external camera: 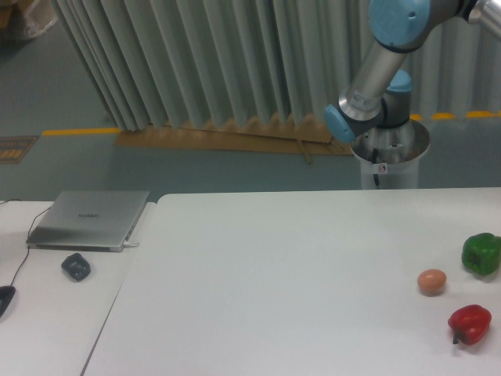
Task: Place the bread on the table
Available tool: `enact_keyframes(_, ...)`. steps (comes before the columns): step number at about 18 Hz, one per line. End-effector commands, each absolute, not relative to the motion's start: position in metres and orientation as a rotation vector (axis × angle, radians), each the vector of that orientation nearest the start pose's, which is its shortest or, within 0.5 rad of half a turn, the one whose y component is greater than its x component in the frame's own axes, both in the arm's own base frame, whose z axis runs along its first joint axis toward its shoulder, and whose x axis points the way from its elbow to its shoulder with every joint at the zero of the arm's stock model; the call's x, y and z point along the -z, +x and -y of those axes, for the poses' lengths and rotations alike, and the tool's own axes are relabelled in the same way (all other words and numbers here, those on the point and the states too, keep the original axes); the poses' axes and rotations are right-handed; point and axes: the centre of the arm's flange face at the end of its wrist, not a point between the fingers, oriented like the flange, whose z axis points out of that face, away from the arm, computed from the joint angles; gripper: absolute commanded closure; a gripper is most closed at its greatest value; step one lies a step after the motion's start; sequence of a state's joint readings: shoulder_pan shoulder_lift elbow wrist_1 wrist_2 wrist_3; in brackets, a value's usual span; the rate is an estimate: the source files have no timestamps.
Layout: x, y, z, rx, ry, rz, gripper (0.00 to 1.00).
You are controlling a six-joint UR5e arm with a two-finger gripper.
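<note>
Arm (381, 66) angled up, off-frame right

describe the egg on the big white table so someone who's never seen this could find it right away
Look at the large white table, toward its right edge. Three small things cluster there: a green pepper farthest back, a red pepper nearest the front, and the egg left of both. It is the only smooth, tan-pink, stemless one.

The arm (376, 74) slants up and right; its end is out of frame.
</note>
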State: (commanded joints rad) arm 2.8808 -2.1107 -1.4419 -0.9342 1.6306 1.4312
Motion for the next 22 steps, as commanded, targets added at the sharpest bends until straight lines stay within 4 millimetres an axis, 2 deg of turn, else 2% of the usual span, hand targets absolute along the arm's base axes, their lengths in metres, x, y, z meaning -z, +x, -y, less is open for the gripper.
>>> enact_keyframes(3,-0.287,-0.641,-0.303,-0.353,-3.148,-0.137,0.00)
enact_keyframes(6,-0.287,-0.641,-0.303,-0.350,-3.152,-0.137,0.00)
enact_keyframes(13,-0.269,-0.634,-0.316,-0.354,-3.260,-0.185,0.00)
enact_keyframes(14,-0.269,-0.634,-0.317,-0.355,-3.261,-0.185,0.18)
enact_keyframes(15,-0.270,-0.633,-0.317,-0.353,-3.264,-0.190,0.46)
enact_keyframes(16,-0.271,-0.632,-0.317,-0.354,-3.262,-0.190,0.69)
enact_keyframes(17,-0.273,-0.632,-0.316,-0.353,-3.254,-0.191,0.76)
enact_keyframes(20,-0.277,-0.629,-0.315,-0.305,-3.246,-0.191,0.77)
enact_keyframes(22,-0.280,-0.626,-0.315,-0.271,-3.242,-0.195,0.81)
